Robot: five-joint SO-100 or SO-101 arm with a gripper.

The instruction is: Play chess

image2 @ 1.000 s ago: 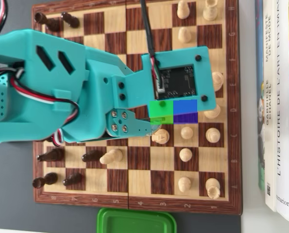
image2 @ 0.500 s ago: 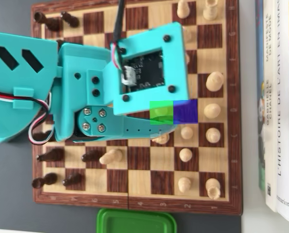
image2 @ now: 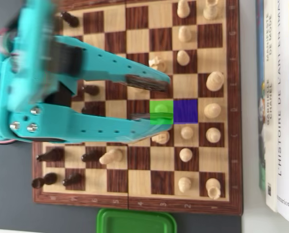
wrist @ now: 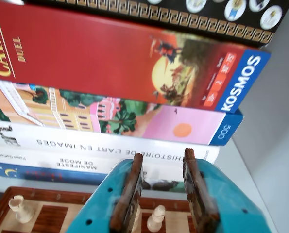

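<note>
Jaws of the teal two-finger gripper (image2: 159, 99) hang released over the mid-game brown-and-cream wooden chessboard (image2: 234, 145), green-tinted square (image2: 161, 111) between them, nothing grasped yet.

"CATAN DUEL" and "KOSMOS" on red box (wrist: 110, 58) at twelve o'clock, "500" on pink box (wrist: 183, 127), "HISTOIRE DE L'ART EN IMAGES" on white book (wrist: 95, 144), "MANIFESTE DE MODE" on book below (wrist: 47, 164)

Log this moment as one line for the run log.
gripper: open, over chessboard | green square beneath fingertips | nothing held | blue square adjacent, empty
</note>
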